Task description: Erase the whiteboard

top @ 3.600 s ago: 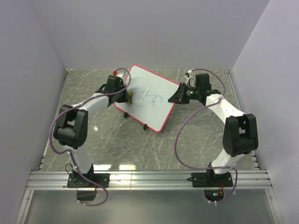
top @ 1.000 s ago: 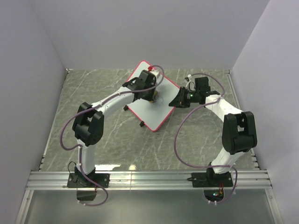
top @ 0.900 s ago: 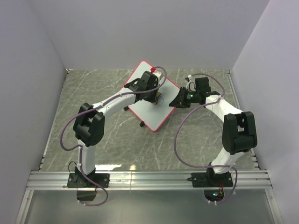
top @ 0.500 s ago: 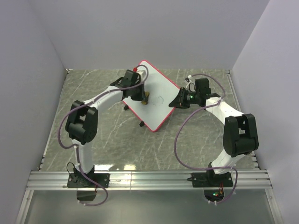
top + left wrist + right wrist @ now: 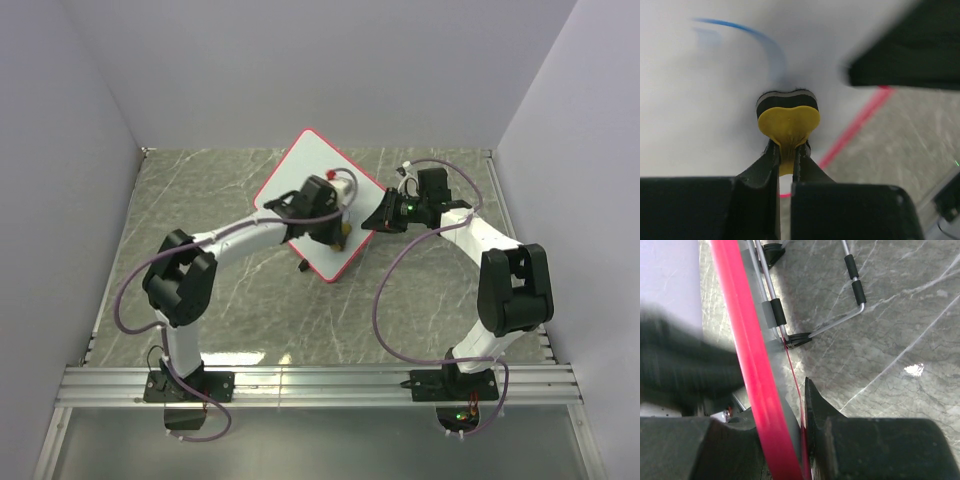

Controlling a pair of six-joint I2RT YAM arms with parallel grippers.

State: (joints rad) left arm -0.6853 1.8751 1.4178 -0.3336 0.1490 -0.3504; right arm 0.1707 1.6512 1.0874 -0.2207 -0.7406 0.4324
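The whiteboard (image 5: 310, 172) with its pink-red frame stands tilted at the table's middle back. My left gripper (image 5: 338, 232) is shut on the small yellow eraser (image 5: 788, 121) and presses it against the board's white face near the lower right edge. A faint blue stroke (image 5: 747, 33) shows just above the eraser. My right gripper (image 5: 376, 219) is shut on the board's right edge; in the right wrist view the red frame (image 5: 742, 355) runs between the jaws. The board's metal stand with black feet (image 5: 855, 282) shows behind it.
Grey marbled tabletop (image 5: 420, 300) all round the board. White walls enclose the back and both sides. A metal rail (image 5: 320, 385) runs along the near edge where both arm bases are bolted.
The blue scribbles on the board have mostly gone. My left gripper has swept the eraser from the board's upper left down to its lower right. The right gripper has kept its hold.
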